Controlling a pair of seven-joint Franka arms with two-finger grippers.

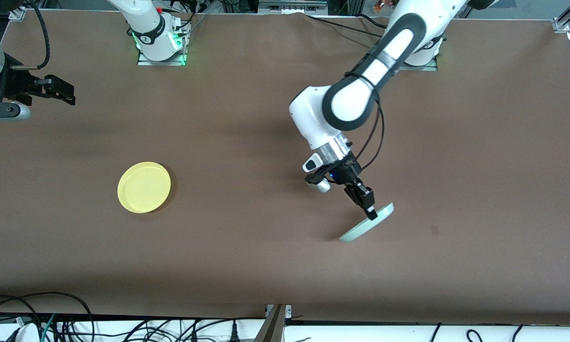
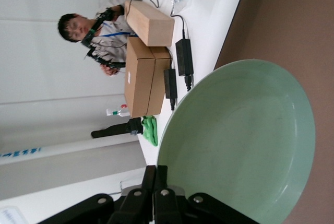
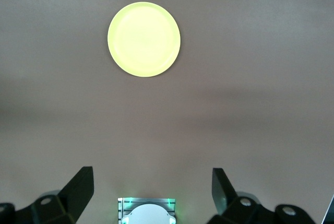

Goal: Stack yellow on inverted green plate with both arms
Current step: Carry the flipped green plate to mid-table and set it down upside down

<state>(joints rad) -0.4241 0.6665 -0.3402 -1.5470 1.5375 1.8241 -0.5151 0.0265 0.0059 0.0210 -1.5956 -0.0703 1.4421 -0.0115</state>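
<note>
You have the green plate (image 1: 368,223) tipped steeply on edge, its lower rim clear of the brown table (image 1: 266,266), with the left gripper (image 1: 371,212) clamped on its upper rim, so you seem to be mid-flip. The next move calls for laying it underside-up and releasing. The yellow plate (image 1: 144,187) lies flat, well apart toward the right arm's end, below the waiting right gripper (image 3: 151,192), whose fingers stand spread.

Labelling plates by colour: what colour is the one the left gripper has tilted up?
Pale mint green plate, best in the left wrist view.
</note>
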